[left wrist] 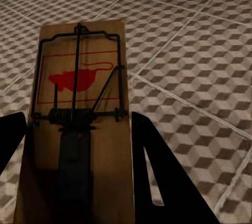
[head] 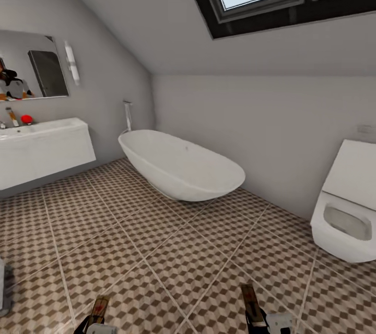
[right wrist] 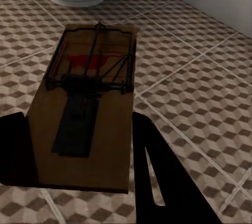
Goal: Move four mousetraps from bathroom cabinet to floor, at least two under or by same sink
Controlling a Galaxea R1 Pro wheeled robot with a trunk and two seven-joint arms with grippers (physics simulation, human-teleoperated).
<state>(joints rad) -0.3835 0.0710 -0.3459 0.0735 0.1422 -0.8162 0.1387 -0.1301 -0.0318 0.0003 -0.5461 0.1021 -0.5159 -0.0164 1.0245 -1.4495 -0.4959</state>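
Carrying two mousetraps across the bathroom floor (head: 172, 250)
Left hand (left wrist: 79, 145) gripping one mousetrap (left wrist: 79, 93), right hand (right wrist: 79, 150) gripping another mousetrap (right wrist: 89, 103); steering left toward the sink (head: 44, 128), lowering flat

Two mousetraps visible, each tan wooden board with dark wire bar, spring, red mouse print. One mousetrap (left wrist: 79, 124) held above cube-pattern bathroom floor (head: 172, 250), near left; second mousetrap (right wrist: 86, 114) likewise, near right, pointing toward far wall. Both roughly level.
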